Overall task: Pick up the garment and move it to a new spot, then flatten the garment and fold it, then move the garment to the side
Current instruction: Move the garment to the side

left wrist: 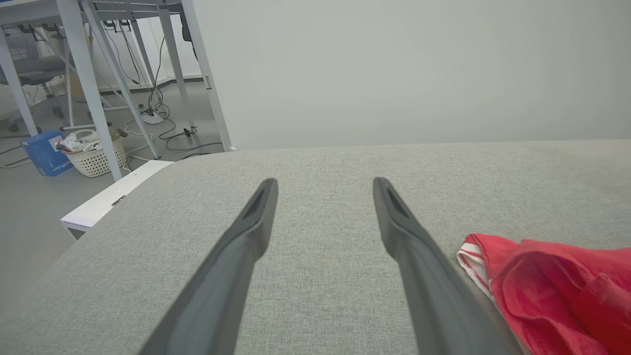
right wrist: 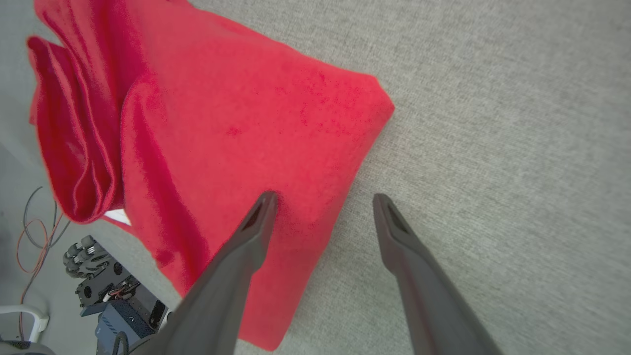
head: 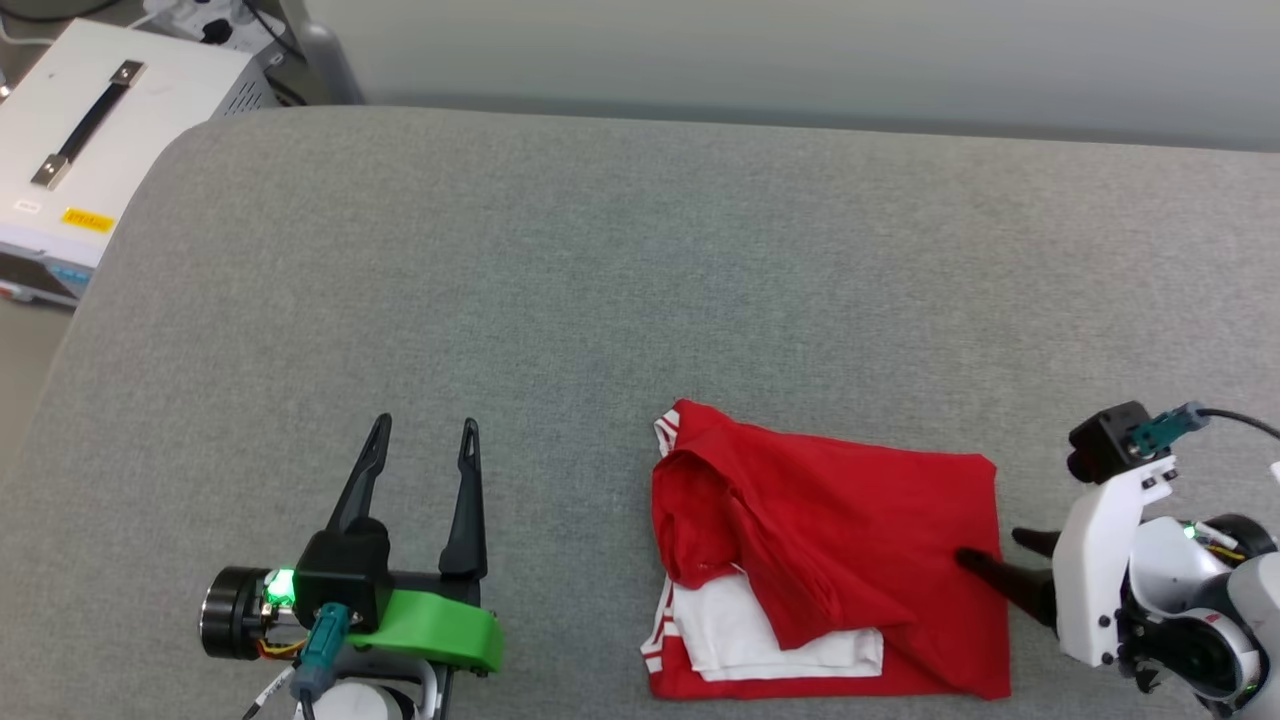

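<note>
both pincers wide, right pincer (head: 995, 548) astride garment (head: 850, 540) edge, perhaps touching, bare table (head: 600, 250) beyond

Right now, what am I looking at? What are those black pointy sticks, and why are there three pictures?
It's a robot with two arms. The black sticks are the fingers of its claws. One picture comes from a camera on its head, looking down at a grey padded surface. The other two come from cameras on its wrists, looking along each claw. The left claw is open over bare grey fabric. The right claw is open too, one finger over the edge of a folded red and white shirt. Neither claw holds anything.
</note>
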`<state>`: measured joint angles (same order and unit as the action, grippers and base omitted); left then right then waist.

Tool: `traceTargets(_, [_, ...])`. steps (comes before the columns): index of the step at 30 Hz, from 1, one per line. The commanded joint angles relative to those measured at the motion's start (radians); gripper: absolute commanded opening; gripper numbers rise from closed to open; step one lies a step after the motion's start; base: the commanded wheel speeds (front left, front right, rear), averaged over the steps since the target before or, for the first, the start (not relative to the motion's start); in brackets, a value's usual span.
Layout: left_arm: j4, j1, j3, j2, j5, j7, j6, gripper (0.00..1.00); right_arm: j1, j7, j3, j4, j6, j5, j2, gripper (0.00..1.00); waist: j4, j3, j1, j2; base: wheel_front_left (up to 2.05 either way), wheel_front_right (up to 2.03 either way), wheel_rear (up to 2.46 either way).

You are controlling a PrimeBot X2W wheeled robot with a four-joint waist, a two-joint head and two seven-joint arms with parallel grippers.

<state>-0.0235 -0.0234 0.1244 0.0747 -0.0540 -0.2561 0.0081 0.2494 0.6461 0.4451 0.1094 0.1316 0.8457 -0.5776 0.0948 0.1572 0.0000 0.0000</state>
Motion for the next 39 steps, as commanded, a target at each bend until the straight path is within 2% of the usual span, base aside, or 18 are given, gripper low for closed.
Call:
traceTargets(1, [-0.002, -0.020, 0.001, -0.005, -0.003, -0.006, -0.003, 1.00, 0.010, -0.001, 0.007, 0.020, -0.001, 0.009, 0.013, 1.00, 0.026, 0.028, 0.0000, 0.0000, 0.00, 0.00, 0.00])
traceTargets(7, [-0.012, -0.046, 0.007, -0.011, -0.005, -0.006, -0.003, 1.00, 0.033, -0.017, 0.076, 0.138, -0.001, 0.003, 0.061, 1.00, 0.055, 0.060, 0.0000, 0.0000, 0.00, 0.00, 0.00])
traceTargets(11, [-0.021, -0.054, 0.011, -0.014, -0.008, -0.006, -0.003, 1.00, 0.033, -0.066, 0.132, 0.200, -0.001, -0.019, 0.075, 1.00, 0.067, 0.062, 0.0000, 0.0000, 0.00, 0.00, 0.00])
traceTargets(12, [-0.022, -0.055, 0.012, -0.015, -0.009, -0.006, -0.002, 1.00, 0.032, -0.080, 0.141, 0.208, -0.001, -0.017, 0.076, 0.41, 0.068, 0.061, 0.0000, 0.0000, 0.00, 0.00, 0.00])
traceTargets(13, [-0.024, -0.056, 0.012, -0.016, -0.009, -0.006, -0.002, 1.00, 0.034, -0.098, 0.152, 0.212, -0.001, -0.014, 0.076, 0.00, 0.069, 0.058, 0.0000, 0.0000, 0.00, 0.00, 0.00])
traceTargets(20, [-0.030, -0.031, -0.002, -0.017, -0.009, -0.006, 0.002, 1.00, 0.100, -0.258, 0.172, 0.176, -0.001, -0.038, 0.043, 0.00, 0.045, 0.018, 0.0000, 0.0000, 0.00, 0.00, 0.00])
traceTargets(25, [-0.023, -0.003, -0.015, -0.018, -0.007, -0.006, 0.005, 1.00, 0.165, -0.335, 0.201, 0.096, -0.001, -0.093, -0.012, 0.00, -0.010, -0.013, 0.0000, 0.0000, 0.00, 0.00, 0.00])
traceTargets(33, [0.004, 0.019, -0.029, -0.019, -0.002, -0.006, 0.009, 1.00, 0.234, -0.317, 0.229, -0.032, -0.001, -0.126, -0.121, 0.00, -0.166, -0.004, 0.0000, 0.0000, 0.00, 0.00, 0.00])
traceTargets(39, [0.026, -0.005, -0.045, -0.010, 0.008, -0.006, 0.010, 1.00, 0.277, -0.296, 0.190, -0.033, -0.001, -0.109, -0.187, 0.00, -0.284, 0.048, 0.0000, 0.0000, 0.00, 0.00, 0.00])
